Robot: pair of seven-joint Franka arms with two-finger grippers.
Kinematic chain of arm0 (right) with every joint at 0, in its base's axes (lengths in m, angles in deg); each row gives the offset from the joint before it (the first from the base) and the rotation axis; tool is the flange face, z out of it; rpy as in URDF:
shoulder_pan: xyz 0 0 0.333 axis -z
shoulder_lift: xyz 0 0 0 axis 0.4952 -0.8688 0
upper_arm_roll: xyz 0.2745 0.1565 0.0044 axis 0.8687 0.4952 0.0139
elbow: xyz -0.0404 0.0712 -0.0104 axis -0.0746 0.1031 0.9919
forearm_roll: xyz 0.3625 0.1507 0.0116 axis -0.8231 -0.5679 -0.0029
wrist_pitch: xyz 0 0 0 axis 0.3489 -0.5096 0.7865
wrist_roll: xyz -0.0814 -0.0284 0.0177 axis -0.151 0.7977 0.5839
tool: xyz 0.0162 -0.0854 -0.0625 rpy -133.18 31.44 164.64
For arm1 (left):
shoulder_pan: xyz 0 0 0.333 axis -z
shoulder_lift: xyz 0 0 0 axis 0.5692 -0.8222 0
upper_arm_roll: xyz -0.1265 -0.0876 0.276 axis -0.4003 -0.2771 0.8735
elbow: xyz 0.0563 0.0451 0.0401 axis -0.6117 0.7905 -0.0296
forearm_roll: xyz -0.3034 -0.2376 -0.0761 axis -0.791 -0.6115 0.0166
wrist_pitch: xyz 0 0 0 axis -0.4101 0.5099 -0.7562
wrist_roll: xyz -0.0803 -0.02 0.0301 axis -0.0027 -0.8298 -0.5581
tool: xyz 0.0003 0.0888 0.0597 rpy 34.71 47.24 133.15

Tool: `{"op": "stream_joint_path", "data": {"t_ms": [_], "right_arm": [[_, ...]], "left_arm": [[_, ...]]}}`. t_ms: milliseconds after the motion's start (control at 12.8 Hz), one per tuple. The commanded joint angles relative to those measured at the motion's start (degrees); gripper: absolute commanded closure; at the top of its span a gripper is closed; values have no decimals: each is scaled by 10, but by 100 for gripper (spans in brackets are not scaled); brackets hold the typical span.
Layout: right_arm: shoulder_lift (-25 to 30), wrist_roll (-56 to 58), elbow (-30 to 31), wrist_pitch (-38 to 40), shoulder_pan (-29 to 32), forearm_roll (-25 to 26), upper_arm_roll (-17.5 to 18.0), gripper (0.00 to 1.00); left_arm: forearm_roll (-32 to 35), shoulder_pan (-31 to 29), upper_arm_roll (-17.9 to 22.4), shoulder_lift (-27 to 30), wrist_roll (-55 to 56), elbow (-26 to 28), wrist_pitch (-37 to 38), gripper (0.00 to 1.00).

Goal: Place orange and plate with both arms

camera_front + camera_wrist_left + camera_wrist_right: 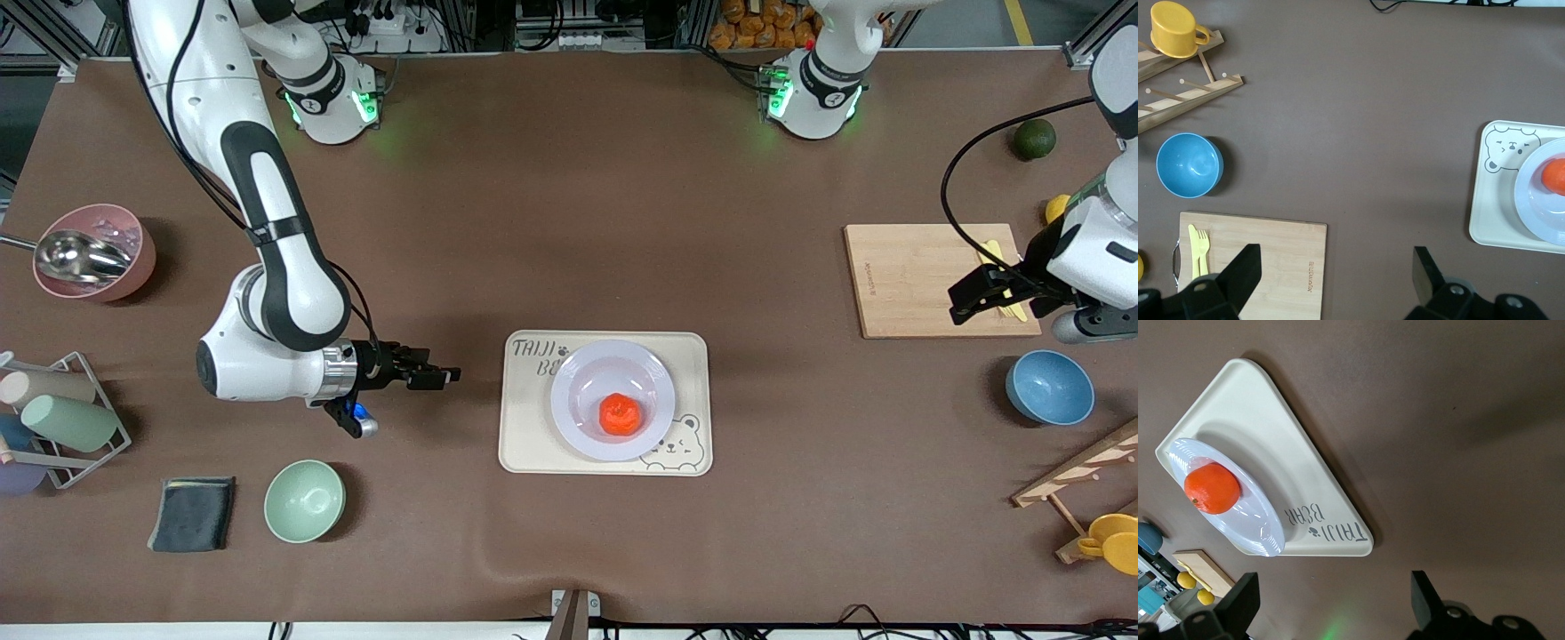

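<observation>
Starting at the right arm's end of the frame: pink bowl (133,233) holding a metal scoop (80,256) at mid height, wire rack (84,462) of pastel cups below it, then dark folded cloth (193,513) and pale green bowl (304,500) side by side in the lower part. Next, right gripper (449,375) slanting down over bare brown table (569,196), just above the green bowl in the frame, pointing at the cream bear-printed tray (524,427) but apart from it, fingers spread wide and holding nothing. At frame centre, plate (582,418) resting flat on that tray, with the orange (619,414) sitting in the plate's well, slightly toward the lower edge. Farther along, toward the left arm's end, wooden cutting board (907,280) carrying a yellow fork (1203,248); left gripper (965,300) hovering over the board's end, fingers likewise wide apart and empty. Blue bowl (1049,388) just below the board in the frame, dark green fruit (1035,139) in the upper part, and wooden peg rack (1067,480) with a yellow cup (1116,542) at the lower corner.
</observation>
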Motion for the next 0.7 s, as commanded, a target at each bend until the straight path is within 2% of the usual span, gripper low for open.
{"op": "stream_joint_path", "data": {"t_ms": [0, 469, 626], "right_arm": [[25, -7, 27, 25, 27, 16, 3, 0], [42, 16, 28, 91, 80, 43, 1, 0], [54, 23, 25, 116, 108, 71, 2, 0]], "left_arm": [[-13, -2, 2, 8, -13, 0, 2, 0], [-14, -2, 2, 21, -14, 0, 6, 0], [-14, -3, 1, 23, -14, 0, 7, 0]]}}
